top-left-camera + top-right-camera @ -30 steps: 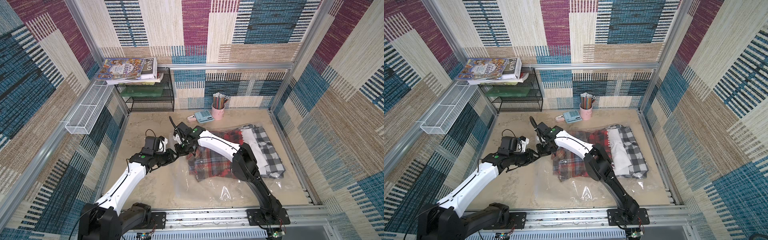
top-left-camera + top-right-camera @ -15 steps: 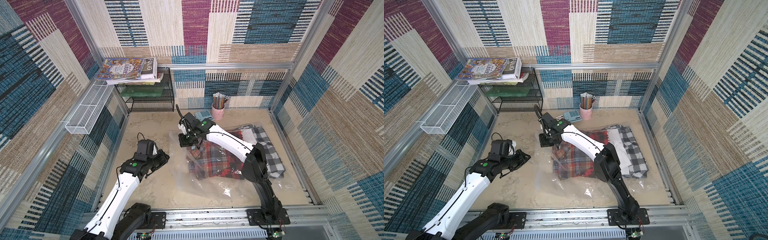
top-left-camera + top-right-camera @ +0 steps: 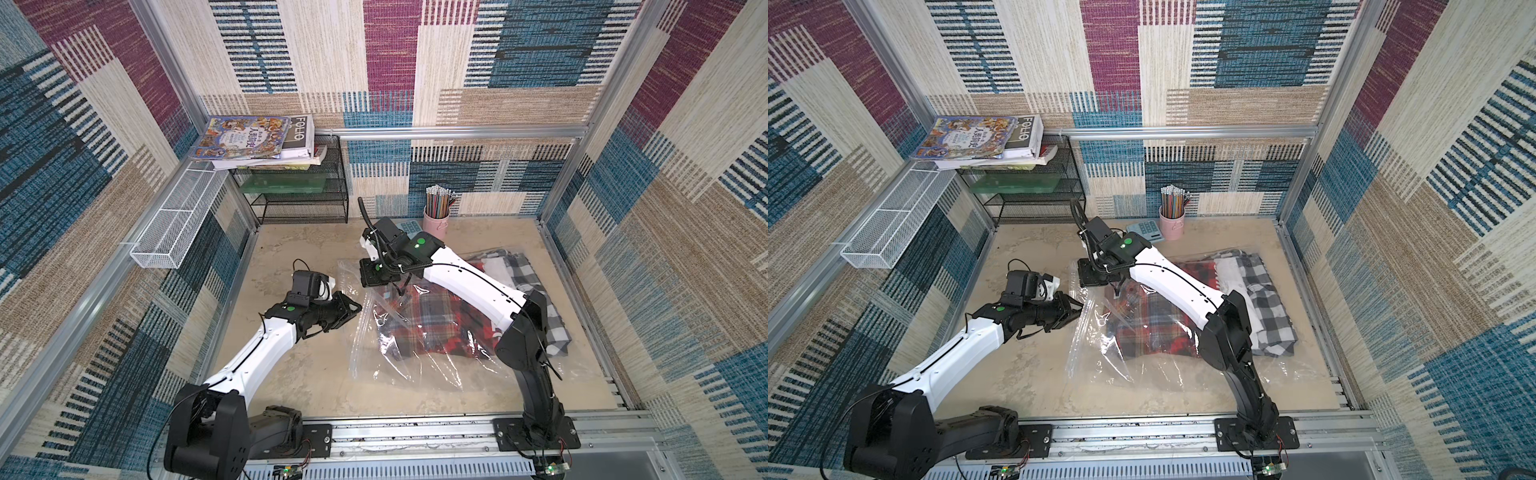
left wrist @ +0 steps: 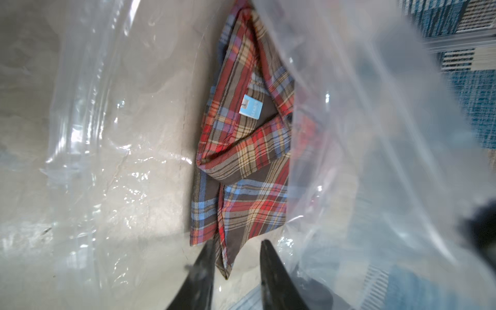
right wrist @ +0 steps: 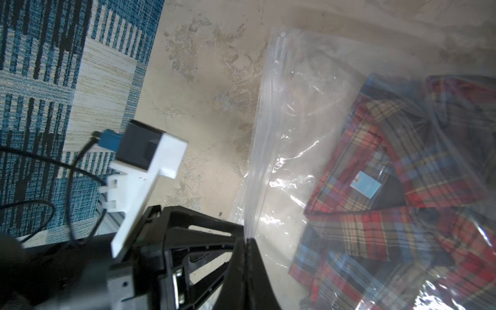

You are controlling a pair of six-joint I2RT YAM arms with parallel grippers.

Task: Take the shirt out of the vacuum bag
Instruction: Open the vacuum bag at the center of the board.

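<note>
The clear vacuum bag (image 3: 415,370) (image 3: 1100,365) lies on the beige floor with its zip edge facing left. Inside it lies a folded red plaid shirt (image 3: 432,328) (image 3: 1150,328) (image 4: 241,161) (image 5: 389,228), its collar toward the mouth. My right gripper (image 3: 401,286) (image 3: 1117,286) (image 5: 245,239) is shut on the bag's upper film at the zip edge and holds it raised. At the bag's mouth my left gripper (image 3: 355,309) (image 3: 1077,309) (image 4: 237,243) is open and points in at the shirt. The collar tip shows between its fingers, apart from them.
A black-and-white check garment (image 3: 536,299) and a white one fill the bag's right part. A pink pencil cup (image 3: 436,216) and a calculator (image 3: 409,226) stand at the back. A black mesh rack (image 3: 299,195) with books and a white wire basket (image 3: 174,224) stand at the left.
My left gripper drew back to the left, then came forward again to the bag's mouth. My right gripper has moved back and up, lifting the bag's upper film.
</note>
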